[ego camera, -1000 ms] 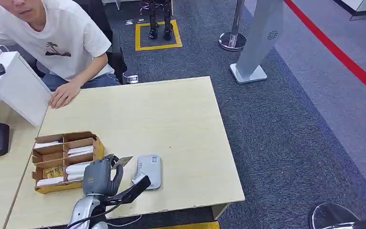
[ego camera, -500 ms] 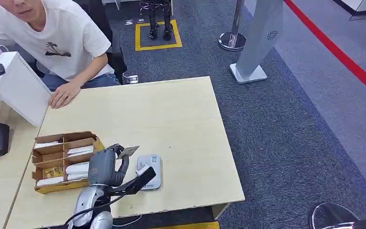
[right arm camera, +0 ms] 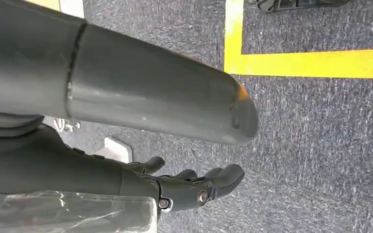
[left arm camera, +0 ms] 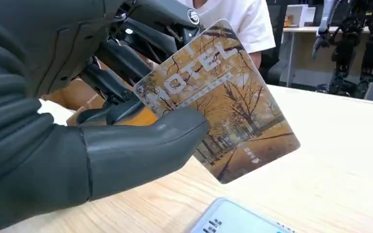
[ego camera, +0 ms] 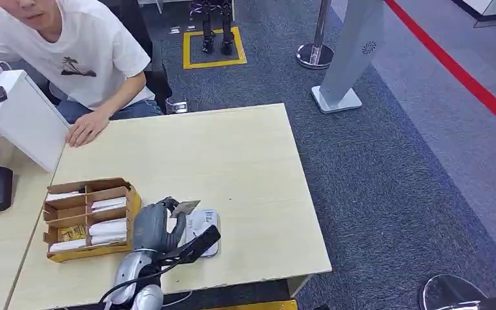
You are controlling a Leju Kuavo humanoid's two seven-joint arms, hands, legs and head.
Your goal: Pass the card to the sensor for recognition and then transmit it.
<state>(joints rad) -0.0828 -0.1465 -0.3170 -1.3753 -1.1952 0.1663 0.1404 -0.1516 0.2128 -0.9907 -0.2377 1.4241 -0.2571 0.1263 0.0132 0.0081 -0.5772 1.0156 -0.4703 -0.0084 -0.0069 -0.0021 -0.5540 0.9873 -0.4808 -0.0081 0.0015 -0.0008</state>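
Here, low and left of centre in the head view, the left hand [ego camera: 154,227] pinches the card [ego camera: 185,208] between thumb and fingers, holding it just above the sensor [ego camera: 204,226] on the table [ego camera: 232,161]. The right hand [right arm camera: 126,121] hangs over carpet, fingers loosely apart, holding nothing.

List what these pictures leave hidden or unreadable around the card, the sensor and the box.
- Card: in the left wrist view the left hand's thumb covers part of one edge; the small print is too fine to read.
- Sensor: in the head view the left hand and card hide part of it; the left wrist view's edge cuts it off.
- Box: the compartments' contents are too small to identify in the head view.
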